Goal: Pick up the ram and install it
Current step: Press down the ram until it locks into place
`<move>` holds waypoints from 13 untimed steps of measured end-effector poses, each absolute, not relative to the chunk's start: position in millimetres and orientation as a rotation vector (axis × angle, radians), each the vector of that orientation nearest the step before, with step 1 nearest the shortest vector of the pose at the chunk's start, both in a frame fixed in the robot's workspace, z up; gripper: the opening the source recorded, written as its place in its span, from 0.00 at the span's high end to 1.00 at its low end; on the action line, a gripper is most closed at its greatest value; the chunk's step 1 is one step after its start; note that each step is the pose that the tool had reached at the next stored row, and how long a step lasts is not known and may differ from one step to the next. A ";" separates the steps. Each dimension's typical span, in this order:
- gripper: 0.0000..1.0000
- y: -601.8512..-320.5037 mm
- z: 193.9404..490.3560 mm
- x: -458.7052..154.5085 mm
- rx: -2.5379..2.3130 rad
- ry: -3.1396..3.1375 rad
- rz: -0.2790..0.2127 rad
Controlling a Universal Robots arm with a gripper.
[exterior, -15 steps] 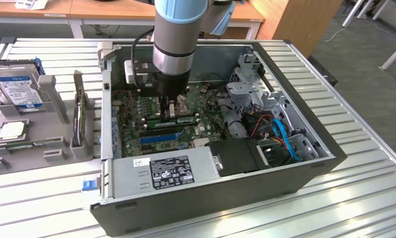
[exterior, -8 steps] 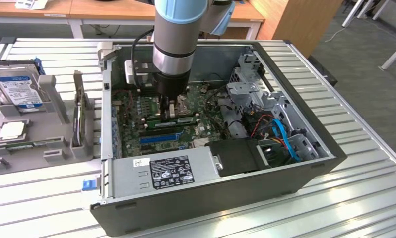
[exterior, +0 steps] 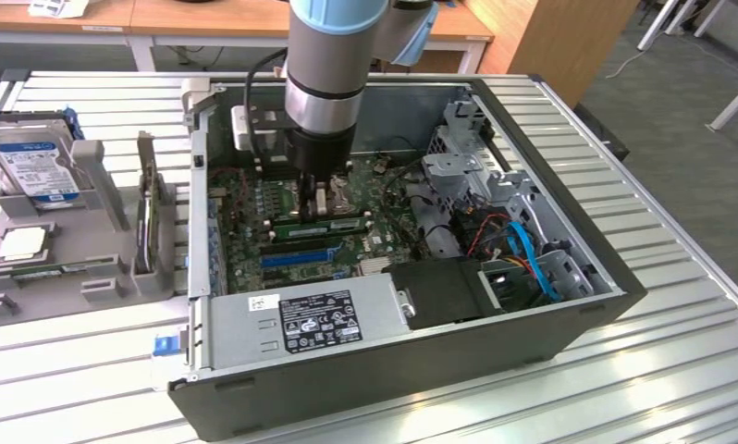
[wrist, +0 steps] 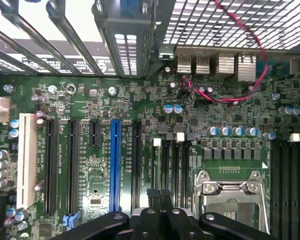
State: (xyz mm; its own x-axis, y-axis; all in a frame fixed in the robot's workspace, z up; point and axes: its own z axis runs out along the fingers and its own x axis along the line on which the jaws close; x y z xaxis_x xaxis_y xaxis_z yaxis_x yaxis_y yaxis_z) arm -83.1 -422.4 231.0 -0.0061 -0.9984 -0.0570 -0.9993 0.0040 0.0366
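The ram [exterior: 320, 225], a long thin green stick, lies along a memory slot on the motherboard, beside the CPU socket [exterior: 333, 193]. My gripper [exterior: 324, 207] reaches down into the open computer case and hangs just over the stick. I cannot tell whether it touches it. In the wrist view the gripper [wrist: 160, 196] is shut, its black fingers [wrist: 152, 196] pressed together with nothing seen between them. They stand over the black memory slots [wrist: 166, 165] next to the CPU socket [wrist: 230, 195].
The open case [exterior: 591, 305] walls in the board. A power supply [exterior: 307, 319] fills its near side, and a drive cage with blue cables [exterior: 535, 264] the exterior view's right. A blue slot [wrist: 114, 165] lies nearby. A grey fixture holds a hard drive [exterior: 30, 162] and a green card [exterior: 147, 217].
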 end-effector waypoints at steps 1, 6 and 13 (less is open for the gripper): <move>0.90 -422.5 233.2 -83.1 -2.204 2.216 0.103; 0.90 -422.5 244.9 -83.2 -2.204 2.216 0.103; 0.90 -422.5 261.5 -83.2 -2.204 2.216 0.103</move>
State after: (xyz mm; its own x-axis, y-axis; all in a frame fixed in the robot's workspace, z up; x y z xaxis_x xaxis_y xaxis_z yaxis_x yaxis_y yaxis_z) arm -83.2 -422.5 261.5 -0.0062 -0.9984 -0.0568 -0.9993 0.0041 0.0367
